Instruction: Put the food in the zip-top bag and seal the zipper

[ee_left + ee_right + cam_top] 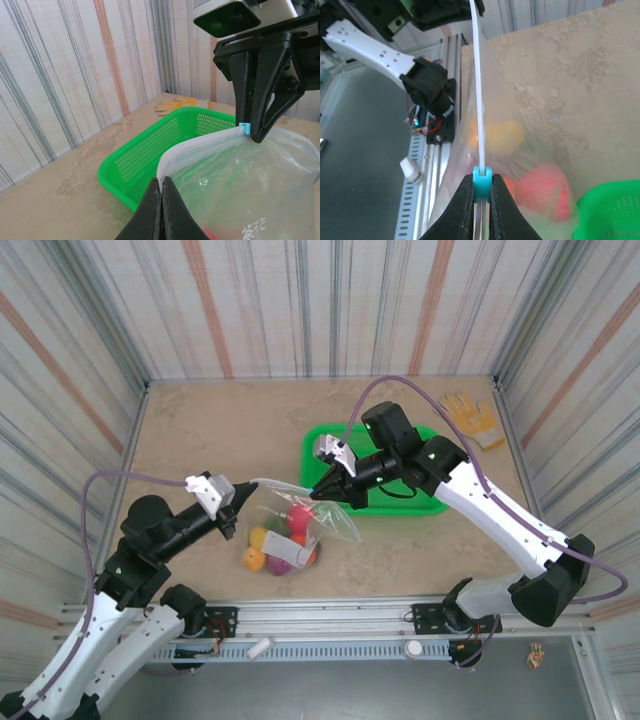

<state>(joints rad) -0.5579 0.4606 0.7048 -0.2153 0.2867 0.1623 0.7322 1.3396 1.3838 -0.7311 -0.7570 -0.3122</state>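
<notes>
We see a beige, stone-patterned worktop (200, 430) boxed in by striped panel walls. At mid-frame from above, the clear crinkly zip-top bag (300, 525) is held up by its rim between the arms, just beside the green mesh basket (308, 455). The left end effector (243, 492) is pinched shut on one end of the thin clear zipper strip (478, 90). The right end effector (482, 192) is clamped on the small light-blue slider (482, 176) partway along the strip. The small toy fruits and vegetables (256, 558) lie inside the bag, and the right wrist view blurs them to yellow and pink-red patches. From above, the right arm covers part of the basket. The left wrist view shows its mesh wall, a yellow work glove (175, 105) behind it, and printing on the bag cut off at the lower edge.
</notes>
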